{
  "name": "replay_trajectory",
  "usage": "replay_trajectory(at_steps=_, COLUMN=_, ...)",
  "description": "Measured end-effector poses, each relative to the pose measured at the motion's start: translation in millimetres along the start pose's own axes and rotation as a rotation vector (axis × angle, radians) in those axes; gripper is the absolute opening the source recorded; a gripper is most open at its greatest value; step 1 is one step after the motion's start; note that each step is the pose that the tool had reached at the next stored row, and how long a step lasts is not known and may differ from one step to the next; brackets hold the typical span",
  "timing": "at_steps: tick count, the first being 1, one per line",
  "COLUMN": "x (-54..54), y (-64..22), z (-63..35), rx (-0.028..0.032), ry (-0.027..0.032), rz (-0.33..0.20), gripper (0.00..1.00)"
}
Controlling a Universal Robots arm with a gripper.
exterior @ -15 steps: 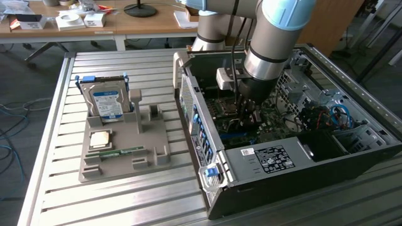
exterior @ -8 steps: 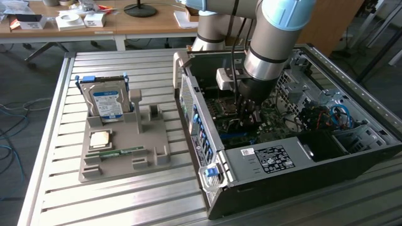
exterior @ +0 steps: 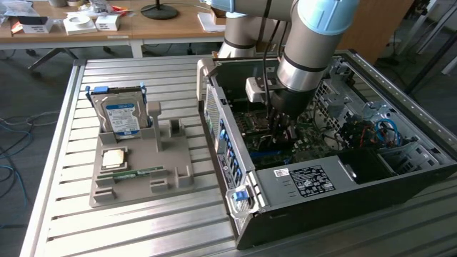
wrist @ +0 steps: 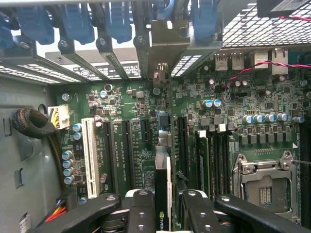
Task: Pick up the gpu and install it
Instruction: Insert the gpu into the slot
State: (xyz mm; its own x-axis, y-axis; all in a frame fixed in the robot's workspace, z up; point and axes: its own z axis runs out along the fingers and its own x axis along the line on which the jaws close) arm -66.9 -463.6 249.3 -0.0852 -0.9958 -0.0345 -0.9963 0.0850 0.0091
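At the far left of the exterior view, a slatted metal table carries a grey parts holder. A silver hard drive with a blue-and-white label stands upright in the holder's upper left slot. Below it lies a square processor, and below that a narrow green memory stick lies flat near the holder's lower edge.

At centre and right of the exterior view, an open computer case lies on its side, with the motherboard exposed. The robot arm descends from the upper centre of the frame into the case. The gripper is low inside the case, close above the motherboard.

In the wrist view, a bundle of black cables sits at the middle left. To its right are a white expansion slot and several black slots. The gripper occupies the lower centre of the frame, its black fingers clamped on either side of the gpu. The gpu is seen edge-on as a thin dark card held upright between the fingers, with a green-and-white logo on its near end. It points toward the slot area at frame centre, in line with a silver metal bracket at the upper centre. Whether the card is seated in a slot cannot be determined. The empty processor socket sits at the lower right.
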Motion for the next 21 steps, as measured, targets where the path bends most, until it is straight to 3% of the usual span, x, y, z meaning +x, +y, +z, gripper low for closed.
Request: replay_trajectory(at_steps=21, x=-1.3, y=0.2, z=0.8, rx=0.0, ry=0.0002, rz=0.0, gripper=0.26)
